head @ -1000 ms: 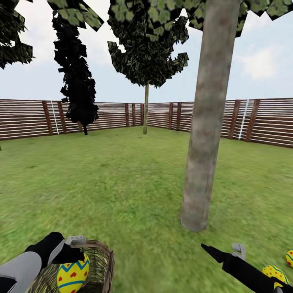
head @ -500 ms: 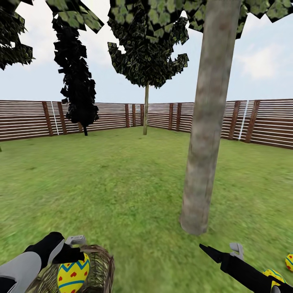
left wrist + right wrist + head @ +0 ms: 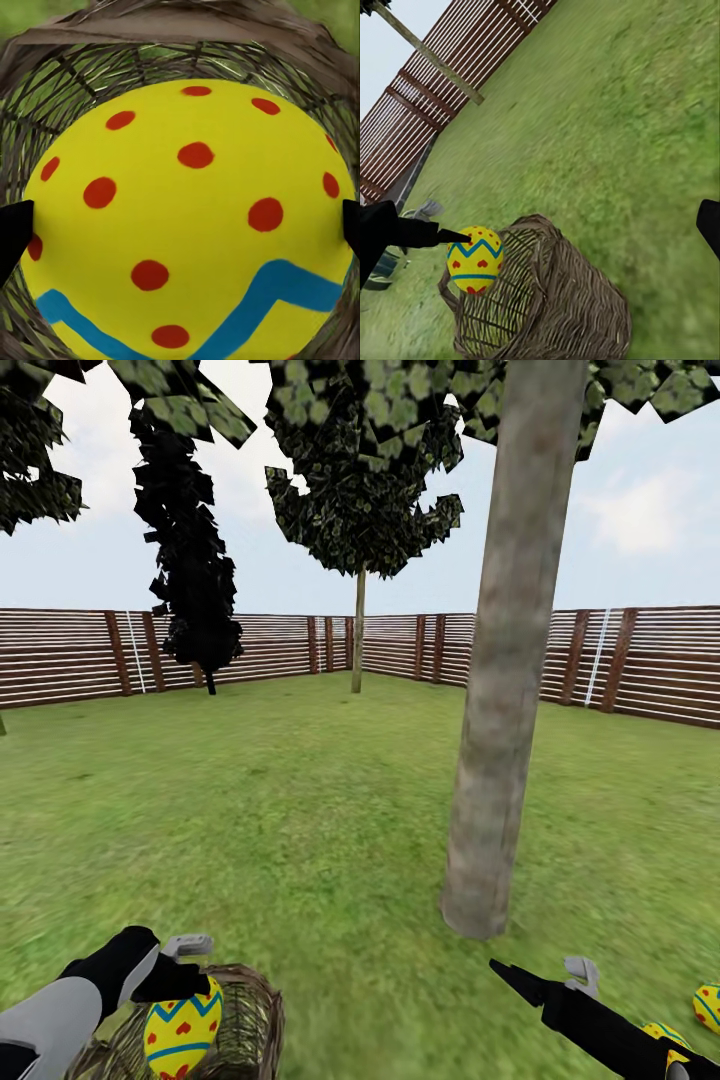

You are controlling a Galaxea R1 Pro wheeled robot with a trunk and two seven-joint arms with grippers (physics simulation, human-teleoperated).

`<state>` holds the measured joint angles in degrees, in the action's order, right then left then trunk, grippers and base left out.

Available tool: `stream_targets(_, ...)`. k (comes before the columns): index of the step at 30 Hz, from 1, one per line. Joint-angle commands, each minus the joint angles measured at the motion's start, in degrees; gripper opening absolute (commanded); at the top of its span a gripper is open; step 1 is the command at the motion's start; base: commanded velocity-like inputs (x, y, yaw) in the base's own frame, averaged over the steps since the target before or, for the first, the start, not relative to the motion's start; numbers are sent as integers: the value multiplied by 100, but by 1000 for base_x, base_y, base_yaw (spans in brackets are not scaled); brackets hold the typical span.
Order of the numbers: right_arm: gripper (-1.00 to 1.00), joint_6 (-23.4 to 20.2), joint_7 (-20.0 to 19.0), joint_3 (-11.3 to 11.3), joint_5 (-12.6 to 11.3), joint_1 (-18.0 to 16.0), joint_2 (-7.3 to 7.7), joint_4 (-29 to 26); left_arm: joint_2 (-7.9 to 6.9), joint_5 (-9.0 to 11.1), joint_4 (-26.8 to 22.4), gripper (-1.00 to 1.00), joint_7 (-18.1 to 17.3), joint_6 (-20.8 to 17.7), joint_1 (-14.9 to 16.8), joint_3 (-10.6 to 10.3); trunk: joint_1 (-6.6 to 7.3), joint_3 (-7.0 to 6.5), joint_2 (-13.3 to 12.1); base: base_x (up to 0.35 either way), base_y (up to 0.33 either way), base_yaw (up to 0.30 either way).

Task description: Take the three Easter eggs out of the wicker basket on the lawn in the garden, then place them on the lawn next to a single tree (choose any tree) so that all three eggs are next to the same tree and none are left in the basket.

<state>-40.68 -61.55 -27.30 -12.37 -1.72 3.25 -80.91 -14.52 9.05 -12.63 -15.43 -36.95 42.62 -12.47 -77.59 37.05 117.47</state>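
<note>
My left gripper is shut on a yellow Easter egg with a blue zigzag band and red marks, holding it at the mouth of the tilted wicker basket. In the left wrist view that egg sits between the two black fingertips, with basket weave behind it. The right wrist view shows the egg at the basket's rim. Two more eggs lie on the lawn beside my right arm. My right gripper is open and empty, low and just in front of the grey-brown tree trunk.
A brown slat fence encloses the garden. A narrow, almost black tree and a thin-trunked tree stand by the far fence. Open grass spreads between me and them.
The egg in my left gripper sits slightly higher against the basket rim. My right gripper has shifted a little to the left. The view has barely moved.
</note>
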Motion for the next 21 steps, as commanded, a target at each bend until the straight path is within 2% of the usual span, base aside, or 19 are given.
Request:
stream_targets(1,100,-36,-6,-4,-22,-4,0,1,-8,54,-46,-100,-1,-38,-8,-47,23,-12,-38,-2,0,0)
stream_targets(3,100,-36,-6,-2,-21,-4,0,2,-67,54,-168,-100,-17,-63,-36,-48,67,-48,-119,0,0,0)
stream_targets(6,100,-36,-6,4,-5,-4,-7,3,-216,58,-709,-100,-64,-366,-154,-47,133,-102,-239,0,0,0)
stream_targets(7,100,-36,-4,5,1,-4,-8,1,-312,65,-1192,-100,-74,-643,-313,-45,155,-120,-279,0,0,0)
stream_targets(8,100,-36,-4,5,4,-4,-8,2,-474,85,-1987,-100,-78,-1080,-589,-39,177,-138,-319,0,0,0)
stream_targets(10,100,-36,-2,5,5,-4,-14,2,-607,85,-3274,-100,-81,-1773,-1092,-6,221,-173,-399,0,0,0)
stream_targets(11,100,-36,0,5,6,-4,-15,2,-668,73,-4076,-100,-82,-2145,-1352,18,243,-191,-440,0,0,0)
stream_targets(12,100,-36,-2,7,6,-4,-16,3,-712,66,-4499,-100,-82,-2295,-1454,27,265,-209,-480,0,0,0)
stream_targets(14,100,-36,0,51,6,-4,-13,4,-822,63,-5247,-100,-82,-2305,-1575,43,309,-245,-560,0,0,0)
stream_targets(19,100,-36,106,113,0,-4,-9,5,-885,50,-6668,-100,-82,-2305,-1629,83,419,-335,-760,0,0,0)
stream_targets(21,100,-36,128,117,-1,-4,-9,5,-874,54,-6993,-100,-75,-2305,-1627,283,463,-371,-841,0,0,0)
